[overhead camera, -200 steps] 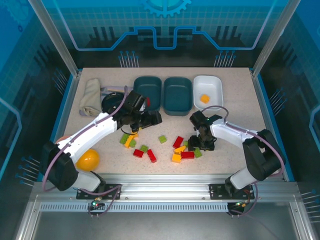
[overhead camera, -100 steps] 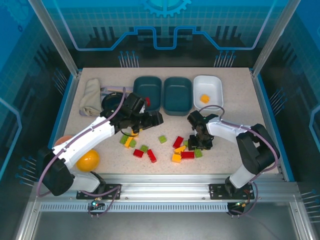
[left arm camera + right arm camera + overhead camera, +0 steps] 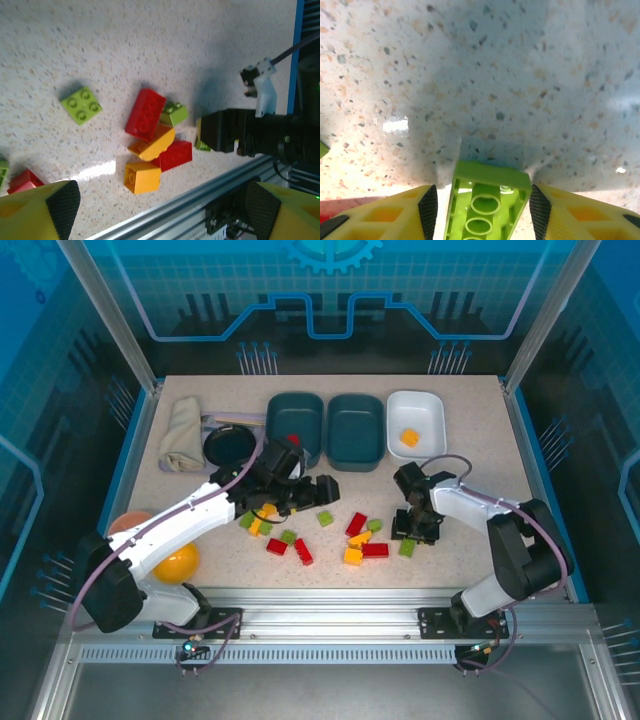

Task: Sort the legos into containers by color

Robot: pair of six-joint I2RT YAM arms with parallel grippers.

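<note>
The right gripper (image 3: 414, 532) is open around a light green lego (image 3: 487, 205). The lego's hollow underside is facing the wrist camera. The gripper is working low over the table (image 3: 475, 435), right of centre in the overhead view. Above and to the right of it the speckled top is lying bare up to the white tray (image 3: 432, 408) and across to the blue side rim (image 3: 538, 480), so the open room is lying on that side. The white tray is holding one orange lego (image 3: 409, 437). Just left of the right gripper the main pile of legos (image 3: 362, 538) is crowding in, red, orange and green pieces touching one another. The pile is sitting near the aluminium rail (image 3: 330, 595) along the bottom edge of the table.

The left gripper (image 3: 322, 487) is hanging released, jaws wide and empty, near the centre of the frame. It is hanging just below the left teal tray (image 3: 300, 410), where a red lego (image 3: 293, 439) is lying. The middle teal tray (image 3: 356, 425) is sitting between the other two trays, just beside each. Below the left gripper a single green lego (image 3: 325, 518) is lying apart with bare table around it. A second scatter of legos (image 3: 285, 540) is lying at lower left of it, beside the left arm. A black dish (image 3: 228, 447) and a folded cloth (image 3: 182, 435) are taking up the upper left corner. A yellow ball (image 3: 175, 560) is sitting near the lower left edge.
</note>
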